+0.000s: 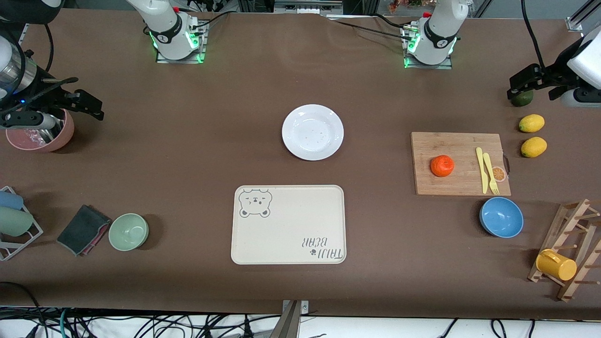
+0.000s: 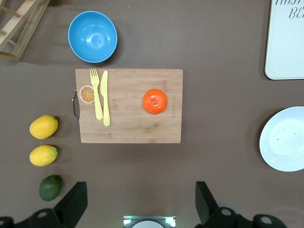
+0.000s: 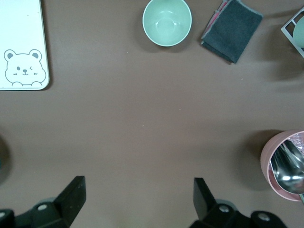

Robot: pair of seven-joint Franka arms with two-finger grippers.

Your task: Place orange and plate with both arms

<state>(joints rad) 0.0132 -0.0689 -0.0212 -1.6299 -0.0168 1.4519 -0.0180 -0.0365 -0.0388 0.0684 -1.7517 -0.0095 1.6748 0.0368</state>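
The orange [image 1: 442,165] sits on a wooden cutting board [image 1: 460,145] toward the left arm's end of the table; it also shows in the left wrist view [image 2: 155,101]. The white plate [image 1: 312,132] lies empty at mid-table, farther from the front camera than the cream bear tray [image 1: 288,224]; its edge shows in the left wrist view [image 2: 283,138]. My left gripper [image 1: 530,83] [image 2: 141,199] is open and empty, up over the dark green fruit [image 1: 522,98]. My right gripper [image 1: 77,101] [image 3: 137,190] is open and empty, up beside a pink bowl [image 1: 40,134].
A yellow fork and knife [image 1: 487,170] lie on the board. Two lemons [image 1: 531,123] lie beside it. A blue bowl [image 1: 501,217] and a wooden rack with a yellow cup [image 1: 556,264] stand nearer the camera. A green bowl [image 1: 128,231] and dark cloth [image 1: 83,229] lie at the right arm's end.
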